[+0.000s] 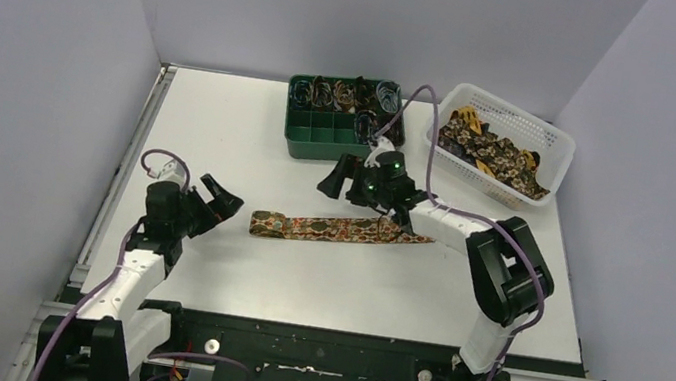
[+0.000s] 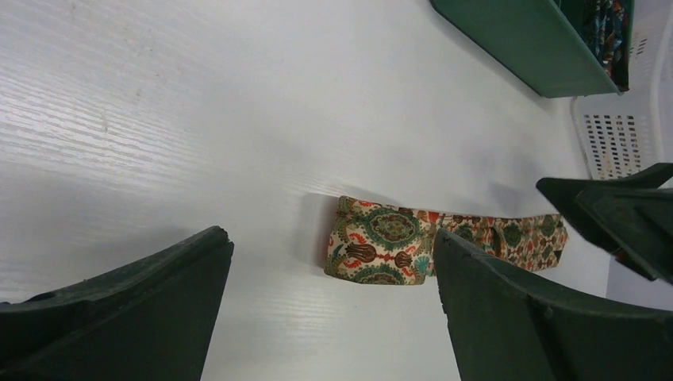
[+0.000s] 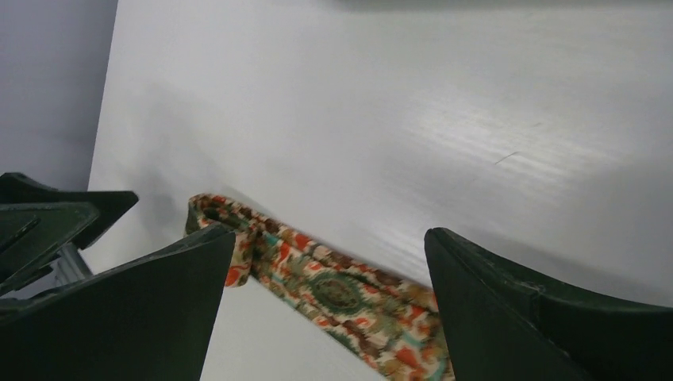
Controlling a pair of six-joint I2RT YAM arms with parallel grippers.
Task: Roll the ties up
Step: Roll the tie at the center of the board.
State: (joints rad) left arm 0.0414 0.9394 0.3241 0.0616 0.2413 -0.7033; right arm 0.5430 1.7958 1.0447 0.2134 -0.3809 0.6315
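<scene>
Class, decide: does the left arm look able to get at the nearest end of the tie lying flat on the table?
Probably yes: the left pincer stands open close to that end of the tie, with nothing on the table between them.

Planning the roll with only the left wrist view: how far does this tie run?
Observer: The tie lies flat as one strip; its far end stops beside the right arm.
Operator: Is the right gripper holding it?
Observer: No, it hangs open above the strip, empty.
Operator: Anything else waiting?
Observer: Yes, more ties are piled in the white basket.
</scene>
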